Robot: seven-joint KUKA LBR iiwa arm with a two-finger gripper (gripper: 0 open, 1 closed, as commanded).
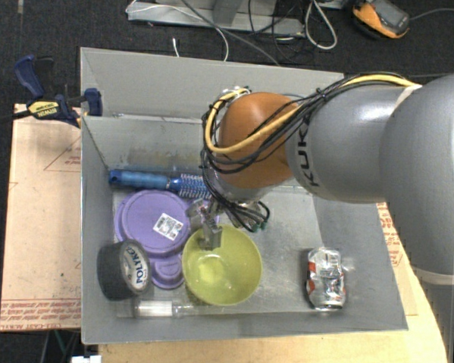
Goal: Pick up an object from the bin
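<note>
My jaws hang over the back left rim of a yellow-green bowl [226,279], a round, smooth, glossy plastic one that sits upright in the front middle of the bin [286,218]. The tip is at the rim or just inside it. Whether the jaws are open or closed there I cannot tell, and I see nothing gripped between them. Above them sits my rounded orange cover [252,136], shiny and looped with yellow and black cables [214,131].

To the view's left of the bowl, touching or just beside it, lies a flat round purple lid [145,218] of matt plastic with a white printed label on it. A smaller purple disc [165,272] peeks out below it, tucked between the bowl and a black tape roll [120,270]. The roll stands tilted on its edge in the front left corner, with white lettering on its core.

Behind the lid, a brush [147,181] with a blue handle lies lengthwise across the bin floor, its bristled head pointing toward my wrist. Along the front wall lies a thin clear tube [163,309], just beside the bowl's base.

Well apart, on the right of the dull grey metal floor, lies a crushed can [326,278], silver with red marks, dented and wrinkled.
</note>
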